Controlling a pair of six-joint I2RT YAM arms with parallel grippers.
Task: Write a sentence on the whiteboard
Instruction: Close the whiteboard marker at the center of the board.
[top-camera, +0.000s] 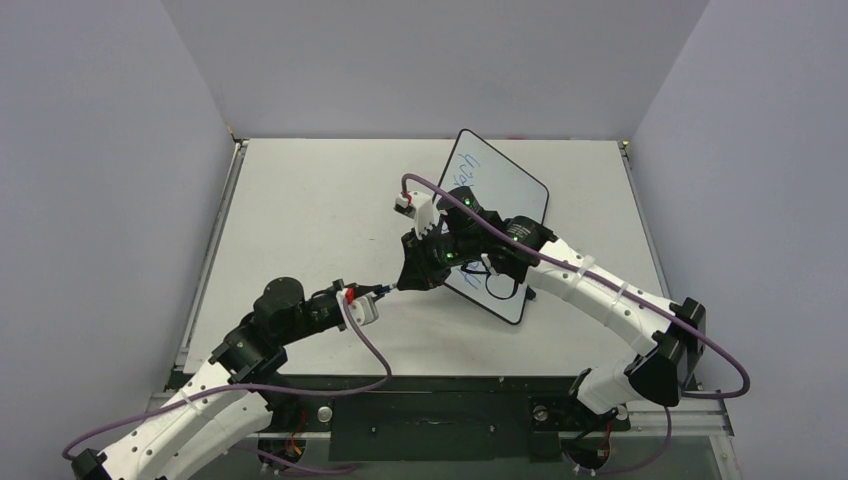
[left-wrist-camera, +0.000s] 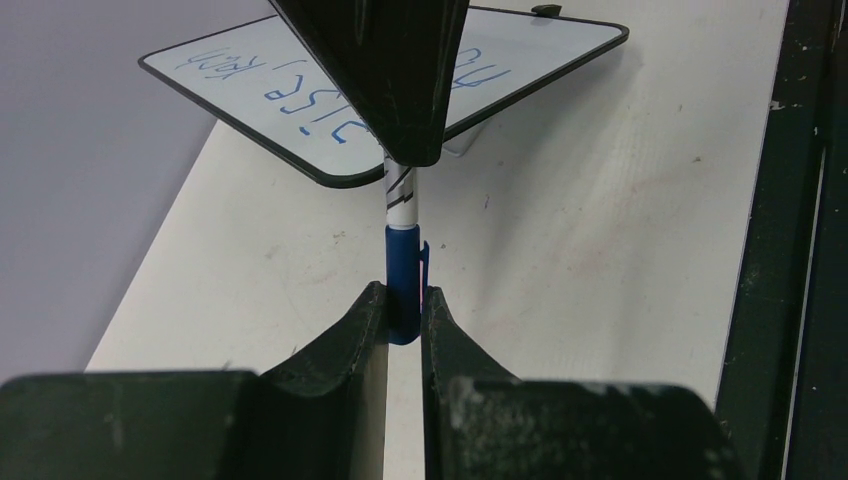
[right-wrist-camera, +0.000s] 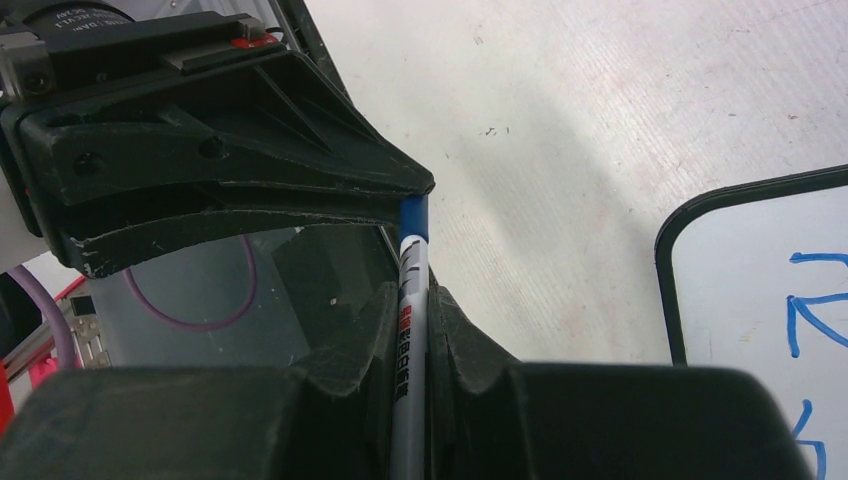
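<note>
Your left gripper (left-wrist-camera: 405, 300) is clamped on the marker's blue cap (left-wrist-camera: 403, 275) and your right gripper (right-wrist-camera: 415, 305) pinches the white barrel (right-wrist-camera: 408, 345). Both line up on one axis, probably for capping. The whiteboard (top-camera: 505, 190) sits right of centre toward the far side, with the sentence (left-wrist-camera: 290, 85) already on it.

We see the whiteboard (top-camera: 505, 180), a small glossy white rectangle with rounded corners and a thin black frame. It lies on the table (top-camera: 300, 200), right of its centre and turned diagonally. Across it runs the sentence (left-wrist-camera: 300, 100), several lines of blue handwriting, partly hidden from overhead.
</note>
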